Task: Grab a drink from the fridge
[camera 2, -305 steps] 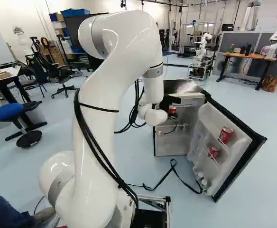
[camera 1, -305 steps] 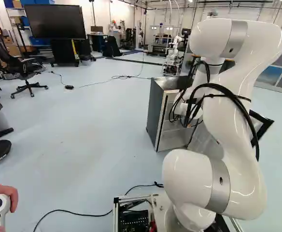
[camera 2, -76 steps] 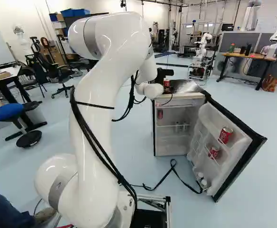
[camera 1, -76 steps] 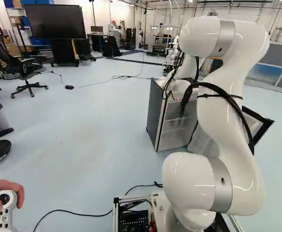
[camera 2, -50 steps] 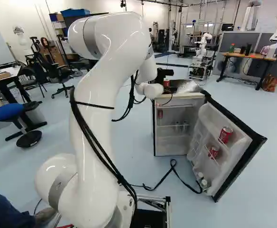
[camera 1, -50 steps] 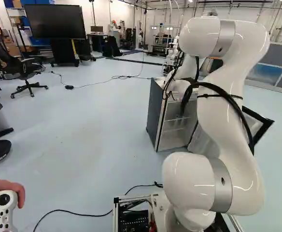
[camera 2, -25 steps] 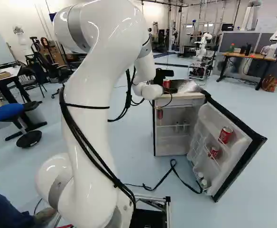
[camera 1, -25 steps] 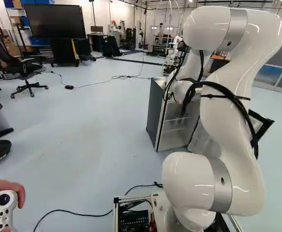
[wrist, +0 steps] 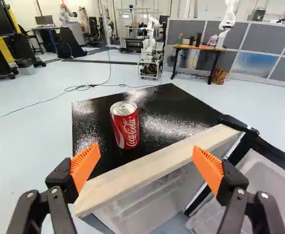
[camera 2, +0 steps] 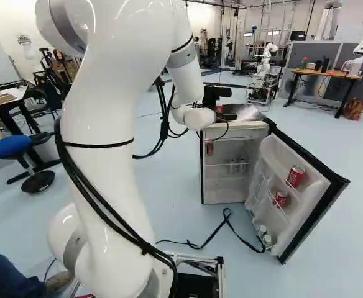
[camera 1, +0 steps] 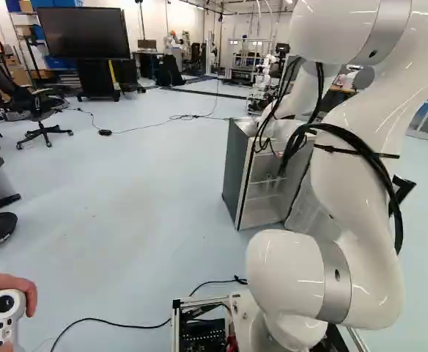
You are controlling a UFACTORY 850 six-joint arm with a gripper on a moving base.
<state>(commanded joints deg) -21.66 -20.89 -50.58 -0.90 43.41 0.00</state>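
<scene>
At the fridge's top edge in the right base view is my gripper (camera 2: 227, 116). The wrist view shows the gripper (wrist: 147, 165) open, with nothing between its orange pads. A red drink can (wrist: 125, 126) stands upright on the black fridge top (wrist: 181, 108), ahead of the fingers and nearer the one away from the door. The fridge (camera 1: 236, 176) has its door (camera 2: 318, 180) wide open. Two more red cans, an upper (camera 2: 296, 176) and a lower (camera 2: 280, 199), sit in the door racks. A small red thing (camera 2: 210, 149) shows inside the fridge.
A black strap (camera 2: 215, 233) trails on the floor before the fridge. Another robot (camera 2: 266, 62) stands beyond it. A hand with a controller (camera 1: 5, 319) is at the left base view's edge. An office chair (camera 1: 34, 110) stands far left.
Some seconds ago the gripper was low at the fridge opening beside a red can; now it is up by the top, where a can stands. Lately the upper arm has swung back toward the base.
</scene>
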